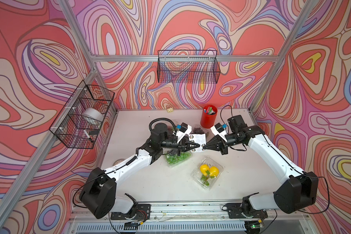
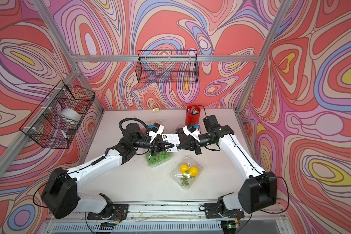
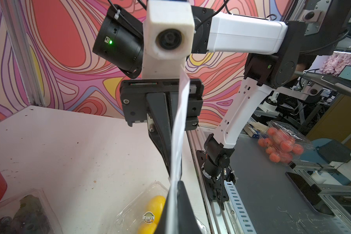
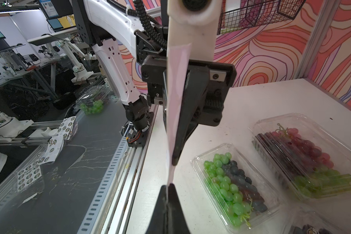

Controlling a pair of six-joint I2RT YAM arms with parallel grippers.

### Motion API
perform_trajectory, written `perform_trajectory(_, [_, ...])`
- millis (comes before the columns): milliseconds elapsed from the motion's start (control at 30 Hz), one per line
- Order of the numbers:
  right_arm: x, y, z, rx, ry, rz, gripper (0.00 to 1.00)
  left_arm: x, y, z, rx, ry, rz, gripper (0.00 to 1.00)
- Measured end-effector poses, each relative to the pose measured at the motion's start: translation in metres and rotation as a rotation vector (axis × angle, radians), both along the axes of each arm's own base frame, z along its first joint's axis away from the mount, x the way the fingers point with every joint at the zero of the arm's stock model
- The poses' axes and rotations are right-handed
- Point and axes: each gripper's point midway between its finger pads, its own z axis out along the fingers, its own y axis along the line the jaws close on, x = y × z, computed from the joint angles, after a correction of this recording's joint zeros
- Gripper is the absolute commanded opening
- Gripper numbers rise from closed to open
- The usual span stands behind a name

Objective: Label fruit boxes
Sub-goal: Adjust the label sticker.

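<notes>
Scanning the surface [image 1: 142,182], you find the lemon box [image 1: 208,172] near and right of centre, the green-and-dark grape box [image 1: 177,159] just left of it, the red-green grape box [image 4: 304,154] and dark grape box [image 1: 199,129] farther back. Over the middle hangs the sticker sheet [image 1: 198,138]. Your left pincer [image 1: 197,145] and right pincer [image 1: 204,147] are both pinched fully closed on its near edge, tips almost meeting. Pull unevenly and the sheet could tear or slip free; a loosened sticker might fold onto itself.
</notes>
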Motion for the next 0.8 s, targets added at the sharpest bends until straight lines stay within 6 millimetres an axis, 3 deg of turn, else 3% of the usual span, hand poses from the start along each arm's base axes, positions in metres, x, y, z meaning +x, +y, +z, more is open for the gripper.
perform_trajectory(800, [0.0037,0.0077,0.0017,-0.028,-0.025,-0.004,0.00,0.0098,-0.0075,0.0001,0.028,-0.041,0.039,0.00])
